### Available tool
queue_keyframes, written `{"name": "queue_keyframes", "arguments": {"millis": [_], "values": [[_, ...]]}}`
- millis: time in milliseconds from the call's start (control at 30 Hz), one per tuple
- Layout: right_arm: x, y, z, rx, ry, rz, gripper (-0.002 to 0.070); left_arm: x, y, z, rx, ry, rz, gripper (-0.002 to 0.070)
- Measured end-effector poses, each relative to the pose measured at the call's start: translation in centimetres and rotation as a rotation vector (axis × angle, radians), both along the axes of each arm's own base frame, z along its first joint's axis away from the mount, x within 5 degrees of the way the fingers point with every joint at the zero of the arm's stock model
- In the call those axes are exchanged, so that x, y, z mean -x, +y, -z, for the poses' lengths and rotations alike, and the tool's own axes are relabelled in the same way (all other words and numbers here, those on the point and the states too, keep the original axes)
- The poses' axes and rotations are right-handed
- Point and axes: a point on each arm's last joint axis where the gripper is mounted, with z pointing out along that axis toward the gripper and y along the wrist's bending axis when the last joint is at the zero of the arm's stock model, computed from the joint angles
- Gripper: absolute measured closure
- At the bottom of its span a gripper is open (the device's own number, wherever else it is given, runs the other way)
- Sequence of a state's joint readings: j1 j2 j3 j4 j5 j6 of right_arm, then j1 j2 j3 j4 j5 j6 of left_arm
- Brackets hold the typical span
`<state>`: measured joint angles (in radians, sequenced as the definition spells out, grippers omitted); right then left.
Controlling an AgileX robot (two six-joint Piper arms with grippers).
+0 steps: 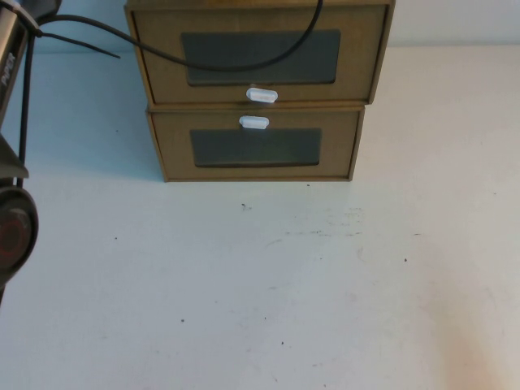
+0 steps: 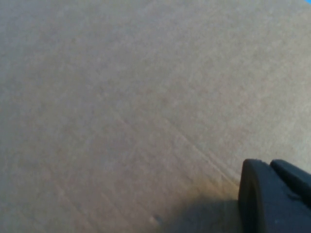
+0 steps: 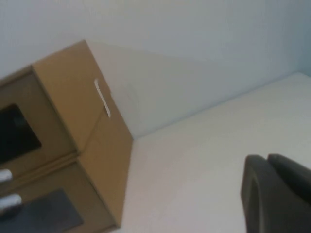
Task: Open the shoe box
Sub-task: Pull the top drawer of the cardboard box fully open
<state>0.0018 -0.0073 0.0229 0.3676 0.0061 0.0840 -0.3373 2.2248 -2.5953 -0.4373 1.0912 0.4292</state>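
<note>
Table [image 1: 260,292]: white and lightly speckled. It fills the near and middle ground.

Two brown cardboard boxes stand stacked at the far centre. The upper box [image 1: 158,65] rests squarely on the lower box [image 1: 172,146]. Both drawer fronts sit flush and closed. Each front has a dark window, one on the upper [image 1: 309,69] and one on the lower [image 1: 256,148].

My left arm [image 1: 15,227] shows only at the far-left edge. Its black cable [image 1: 219,68] loops across the upper front.

Handles: a white upper handle [image 1: 262,95] sits at the bottom edge of the upper front. A white lower handle [image 1: 253,123] sits at the top edge of the lower front, and the two are close together.

My left gripper [image 2: 272,194] is close against a plain cardboard face. I cannot tell which face, nor whether it is open or closed.

My right gripper [image 3: 274,194] is over the table to the right of the boxes, apart from them. It is closed, with nothing seen in it.
</note>
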Motion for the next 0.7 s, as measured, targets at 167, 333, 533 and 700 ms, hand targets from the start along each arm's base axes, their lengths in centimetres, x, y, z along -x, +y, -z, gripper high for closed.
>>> {"name": "queue_keyframes", "arguments": {"millis": [167, 333, 533, 700], "values": [[0.1, 0.3, -0.3, -0.186, 0.032, -0.039, 0.0689, 0.0, 0.0, 0.0, -0.002, 0.003, 0.002, 0.0680], [0.4, 1.6, -3.5, -0.180, 0.190, -0.171, 0.0690, 0.0, 0.0, 0.1, -0.003, 0.008, 0.002, 0.0680], [-0.4, 2.7, -6.4, -0.030, 0.431, -0.299, 0.0689, 0.2, 0.0, 0.2, -0.008, 0.025, 0.010, 0.0680], [-1.8, 3.1, -7.7, 0.118, 0.586, -0.395, 0.0689, 0.4, 0.0, 0.2, -0.012, 0.043, 0.019, 0.0680]]}}
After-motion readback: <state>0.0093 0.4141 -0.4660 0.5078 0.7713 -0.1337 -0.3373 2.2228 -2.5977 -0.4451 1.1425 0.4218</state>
